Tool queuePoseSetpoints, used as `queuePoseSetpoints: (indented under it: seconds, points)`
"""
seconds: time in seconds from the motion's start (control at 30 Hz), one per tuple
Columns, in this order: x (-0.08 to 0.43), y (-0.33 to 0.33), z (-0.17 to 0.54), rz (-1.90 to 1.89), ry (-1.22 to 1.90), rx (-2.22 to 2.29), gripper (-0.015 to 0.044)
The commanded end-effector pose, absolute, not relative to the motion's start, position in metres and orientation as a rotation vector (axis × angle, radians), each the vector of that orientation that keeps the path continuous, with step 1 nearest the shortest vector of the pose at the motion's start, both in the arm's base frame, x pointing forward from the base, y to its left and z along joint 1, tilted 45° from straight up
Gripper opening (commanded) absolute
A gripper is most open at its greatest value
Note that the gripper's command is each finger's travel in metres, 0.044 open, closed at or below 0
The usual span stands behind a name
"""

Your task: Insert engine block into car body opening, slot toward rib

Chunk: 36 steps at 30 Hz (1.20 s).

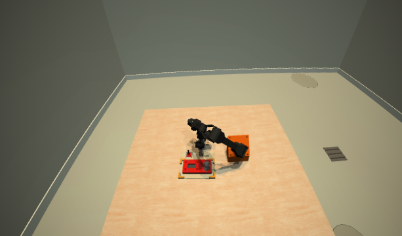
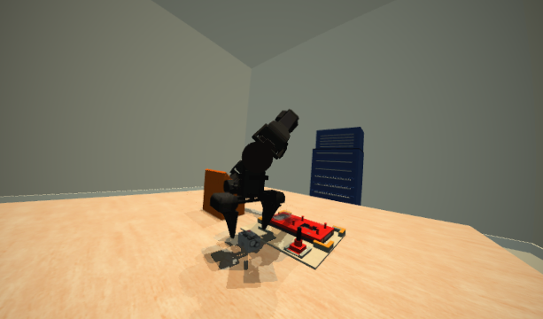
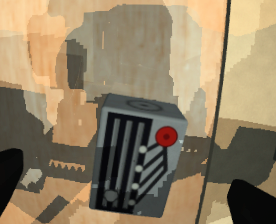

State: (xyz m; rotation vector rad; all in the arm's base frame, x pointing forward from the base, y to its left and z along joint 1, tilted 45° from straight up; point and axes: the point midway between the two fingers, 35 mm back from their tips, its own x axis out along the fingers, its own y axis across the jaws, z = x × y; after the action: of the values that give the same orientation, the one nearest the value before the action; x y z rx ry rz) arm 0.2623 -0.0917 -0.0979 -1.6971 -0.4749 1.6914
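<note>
- Grey engine block (image 3: pixel 138 159) sits on the wooden tabletop (image 2: pixel 98 248), just beside the pale board's (image 2: pixel 317 259) near edge.
- The black gripper (image 2: pixel 249 223) hangs over it, jaws spread wide on either side, gripping nothing.
- The red car body (image 2: pixel 304 226) lies on the board, beyond the block.

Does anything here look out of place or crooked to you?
The grey engine block sits on the wood beside the tan board, not in the red car body, and lies slightly askew between the open hand's fingers.

wooden table (image 2: pixel 98 248), engine block (image 2: pixel 249 240), cream baseplate (image 2: pixel 313 259)
</note>
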Motion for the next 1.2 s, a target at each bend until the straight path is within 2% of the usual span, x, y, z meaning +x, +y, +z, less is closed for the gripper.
queuePoseSetpoints:
  seconds: [0.0,0.23,0.6,0.83,0.97,1.17]
  points:
    - [0.262,-0.086,-0.102,1.686,-0.474,-1.691,0.0440]
    - [0.263,-0.080,-0.108,1.685,-0.475,-1.691,0.0440]
    - [0.263,-0.080,-0.108,1.685,-0.475,-1.691,0.0151]
    - [0.263,-0.080,-0.108,1.685,-0.475,-1.691,0.0105]
    - [0.263,-0.083,-0.105,1.685,-0.474,-1.691,0.0000]
    - [0.265,-0.095,-0.093,1.686,-0.471,-1.693,0.0000]
